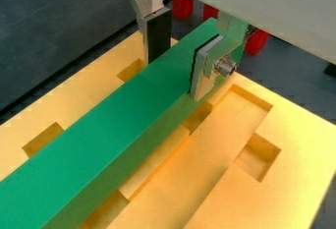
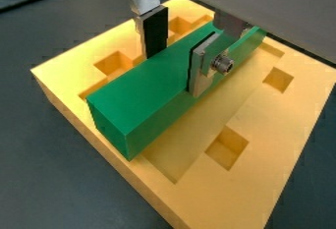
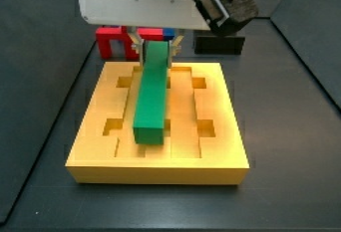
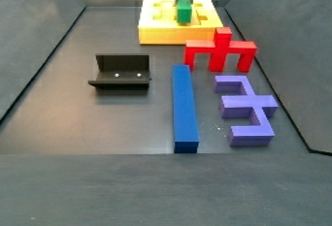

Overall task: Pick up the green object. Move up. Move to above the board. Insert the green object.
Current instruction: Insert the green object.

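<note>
Gripper point(image 2: 178, 48) at upper centre in a side view, jaws clamped on green bar point(image 2: 164, 85). Bar hangs lengthwise above centre groove of yellow board point(image 2: 79, 81), upper centre.

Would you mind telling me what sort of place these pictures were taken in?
Most likely a robot test cell for assembly trials. A dark-walled enclosure holds colored pieces, among them the board, a blue bar, a red comb-like piece and a purple piece. The gripper grips the green object over the board, and the fixture stands nearby.
</note>
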{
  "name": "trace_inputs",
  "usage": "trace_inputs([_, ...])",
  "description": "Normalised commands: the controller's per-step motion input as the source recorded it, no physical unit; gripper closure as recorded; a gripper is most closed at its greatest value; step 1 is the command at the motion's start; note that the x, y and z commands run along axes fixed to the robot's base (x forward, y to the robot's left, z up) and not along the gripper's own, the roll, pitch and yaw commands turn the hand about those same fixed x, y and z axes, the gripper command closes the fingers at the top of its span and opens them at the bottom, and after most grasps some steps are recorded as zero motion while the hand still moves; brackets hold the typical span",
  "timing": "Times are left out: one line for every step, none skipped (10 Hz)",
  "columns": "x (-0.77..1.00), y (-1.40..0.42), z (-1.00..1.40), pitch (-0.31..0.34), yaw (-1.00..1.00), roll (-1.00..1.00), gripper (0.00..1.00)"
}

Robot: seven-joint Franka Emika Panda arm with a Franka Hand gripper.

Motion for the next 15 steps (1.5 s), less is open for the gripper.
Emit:
trace_inputs([-0.1,0.0,-0.34,-0.034,0.0,0.08,1.0])
trace_inputs([-0.08,0.0,-0.26,-0.03,0.0,0.07,1.0])
trace_inputs([-0.09,0.0,-0.27,-0.029,0.0,0.06,1.0])
trace_inputs([-0.06,0.0,-0.27,-0.023,0.0,0.02,1.0])
trace_inputs([-0.04,0.0,-0.27,-0.027,0.0,0.02,1.0])
trace_inputs([-0.08,-0.03,-0.26,-0.014,0.0,0.09,1.0])
trace_inputs([-0.49,-0.01,-0.17,-0.043,0.0,0.13,1.0])
trace_inputs([-0.52,-0.04,-0.12,-0.059,0.0,0.17,1.0])
trace_inputs([-0.33,-0.13,-0.11,-0.034,0.02,0.16,1.0])
trace_inputs([-0.15,-0.21,-0.11,-0.033,0.01,0.14,1.0])
trace_inputs([-0.41,-0.2,-0.02,-0.03,0.0,0.16,1.0])
trace_inputs([-0.47,-0.27,0.18,-0.049,0.0,0.19,1.0])
trace_inputs([-0.25,-0.12,0.27,0.0,0.0,0.14,1.0])
trace_inputs([-0.11,0.01,0.0,0.0,0.0,0.04,1.0])
trace_inputs([0.0,0.03,-0.12,-0.019,0.12,0.05,1.0])
